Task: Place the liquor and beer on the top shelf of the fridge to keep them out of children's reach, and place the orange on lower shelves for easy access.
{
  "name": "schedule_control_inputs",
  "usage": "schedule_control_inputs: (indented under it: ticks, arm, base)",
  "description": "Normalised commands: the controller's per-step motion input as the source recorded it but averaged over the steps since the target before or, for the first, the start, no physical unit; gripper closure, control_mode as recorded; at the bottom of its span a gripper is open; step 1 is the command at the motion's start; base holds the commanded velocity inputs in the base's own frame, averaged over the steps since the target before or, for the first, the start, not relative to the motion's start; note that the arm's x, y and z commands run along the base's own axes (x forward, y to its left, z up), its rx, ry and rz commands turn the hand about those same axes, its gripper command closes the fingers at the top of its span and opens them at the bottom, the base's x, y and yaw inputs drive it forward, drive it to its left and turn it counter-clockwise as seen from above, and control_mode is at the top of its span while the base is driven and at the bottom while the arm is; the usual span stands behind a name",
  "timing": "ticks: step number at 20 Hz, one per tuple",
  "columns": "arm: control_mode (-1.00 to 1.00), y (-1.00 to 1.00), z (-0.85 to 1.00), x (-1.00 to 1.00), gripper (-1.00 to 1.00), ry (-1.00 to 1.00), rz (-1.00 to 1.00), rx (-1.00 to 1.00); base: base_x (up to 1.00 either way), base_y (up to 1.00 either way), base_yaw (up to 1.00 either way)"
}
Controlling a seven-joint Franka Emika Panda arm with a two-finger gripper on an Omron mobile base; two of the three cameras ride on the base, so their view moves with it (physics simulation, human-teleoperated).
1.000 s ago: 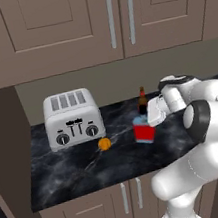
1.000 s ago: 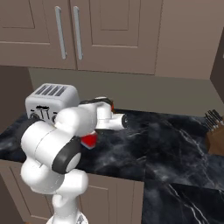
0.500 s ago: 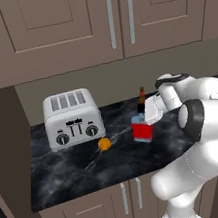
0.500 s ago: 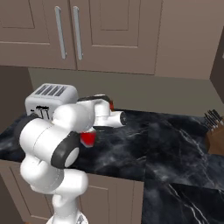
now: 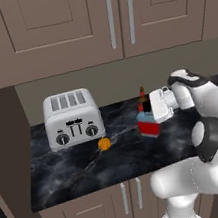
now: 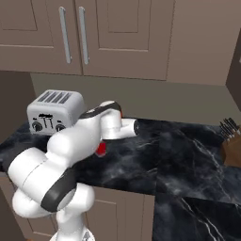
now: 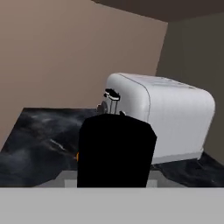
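Gripper (image 5: 148, 108) is sitting over the liquor (image 5: 148, 124) mid-counter; jaws are flanking its black cap (image 7: 116, 151), but can't tell if they're actually clamping it. Beer (image 5: 141, 96) is standing just behind, near the back wall. Orange (image 5: 104, 144) is lying in front of the toaster (image 5: 72, 118), well apart from the liquor. Counter (image 5: 91, 170) front edge is running below w/ open marble between. Knife block (image 6: 231, 145) is sitting far right.

Glossy black marble counter (image 5: 80, 167); brushed-metal toaster (image 5: 73, 118)
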Motion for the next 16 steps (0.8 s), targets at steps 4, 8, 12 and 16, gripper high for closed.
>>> schedule_control_inputs:
  ticks: [4,8,12,16]
  arm:
    - [-1.0,0.01,0.8,-0.69,1.0,-0.37,0.15,-0.02]
    - [-1.0,0.03,0.88,-0.81,1.0,-0.27,0.12,-0.11]
    - [-1.0,0.07,0.83,-0.83,1.0,-0.15,0.08,-0.12]
    - [-1.0,0.09,0.64,-0.77,1.0,-0.02,0.04,-0.14]
  base:
    - [0.0,0.0,0.0]
    - [0.0,0.0,0.0]
    - [0.0,0.0,0.0]
    - [0.0,0.0,0.0]
